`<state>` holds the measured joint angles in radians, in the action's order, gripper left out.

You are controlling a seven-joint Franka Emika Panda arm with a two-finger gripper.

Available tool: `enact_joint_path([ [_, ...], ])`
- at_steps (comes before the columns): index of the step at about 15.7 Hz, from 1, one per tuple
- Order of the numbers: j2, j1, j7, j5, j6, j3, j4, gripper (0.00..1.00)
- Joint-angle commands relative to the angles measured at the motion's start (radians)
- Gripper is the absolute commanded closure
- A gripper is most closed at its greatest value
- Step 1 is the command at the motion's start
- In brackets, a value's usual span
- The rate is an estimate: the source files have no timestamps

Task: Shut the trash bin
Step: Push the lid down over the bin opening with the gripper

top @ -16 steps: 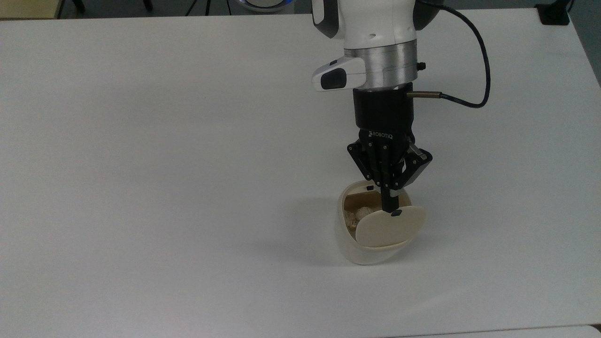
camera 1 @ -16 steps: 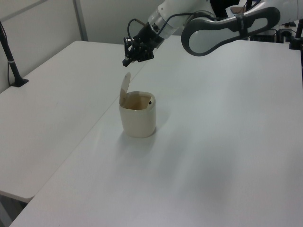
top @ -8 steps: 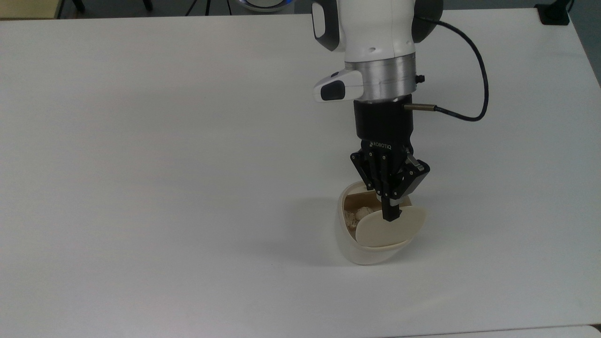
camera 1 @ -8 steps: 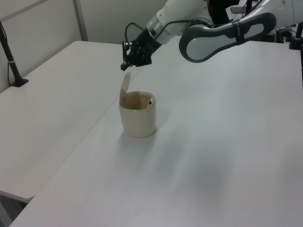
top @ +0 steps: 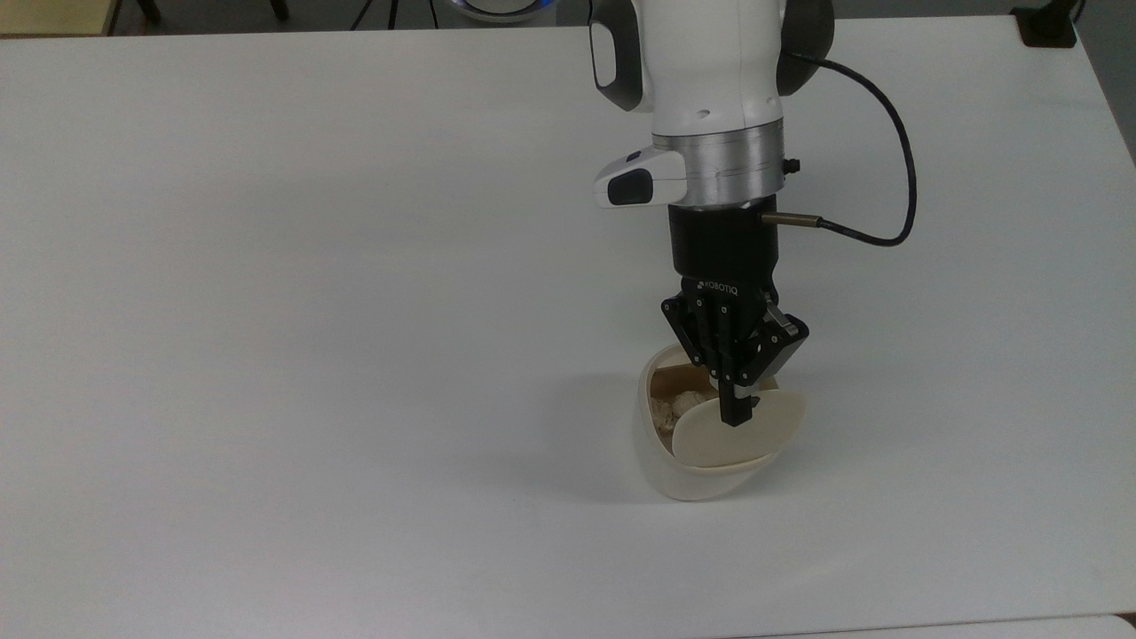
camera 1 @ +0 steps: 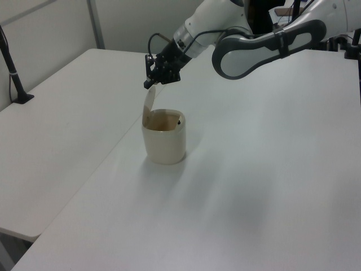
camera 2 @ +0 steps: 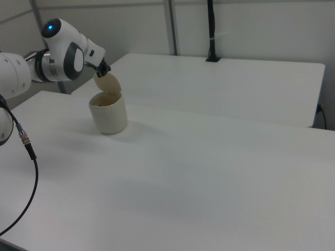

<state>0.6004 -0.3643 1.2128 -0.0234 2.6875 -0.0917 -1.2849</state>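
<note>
The cream-white trash bin (top: 683, 475) (camera 1: 164, 141) (camera 2: 109, 116) stands on the white table (top: 355, 311), at lower right of centre in the top view. Its beige lid (top: 710, 439) (camera 1: 149, 104) (camera 2: 108, 83) stands raised, so the tan interior shows. My gripper (top: 735, 415) (camera 1: 148, 85) (camera 2: 102, 70) hangs directly over the bin, slanting down. Its fingers are shut together with nothing between them. The tips are at the lid's upper edge. I cannot tell whether they touch it.
Pale crumpled scraps (top: 670, 408) lie inside the bin. A black cable (top: 898, 177) loops off the wrist. A second white table (camera 1: 62, 113) adjoins in the left view, with a black post (camera 1: 12, 68) clamped to its far-left edge.
The arm has come down and forward toward the lid. The fingertips now cover the small black mark near the lid's top edge. Bin and lid have not moved.
</note>
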Motion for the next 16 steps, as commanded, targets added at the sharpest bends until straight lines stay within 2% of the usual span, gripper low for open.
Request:
enact_joint_path([
  [1,-0.042,-0.01,0.002,-0.027,0.011,-0.008,-0.055,1.0],
  [4,-0.076,-0.005,-0.025,-0.029,-0.001,0.027,-0.105,1.0],
  [7,-0.097,0.014,-0.045,-0.03,-0.055,0.049,-0.116,1.0],
  [10,-0.142,0.041,-0.09,-0.032,-0.09,0.087,-0.178,1.0],
  [12,-0.169,0.053,-0.116,-0.032,-0.113,0.09,-0.226,1.0],
  [16,-0.172,0.062,-0.137,-0.032,-0.155,0.09,-0.254,1.0],
])
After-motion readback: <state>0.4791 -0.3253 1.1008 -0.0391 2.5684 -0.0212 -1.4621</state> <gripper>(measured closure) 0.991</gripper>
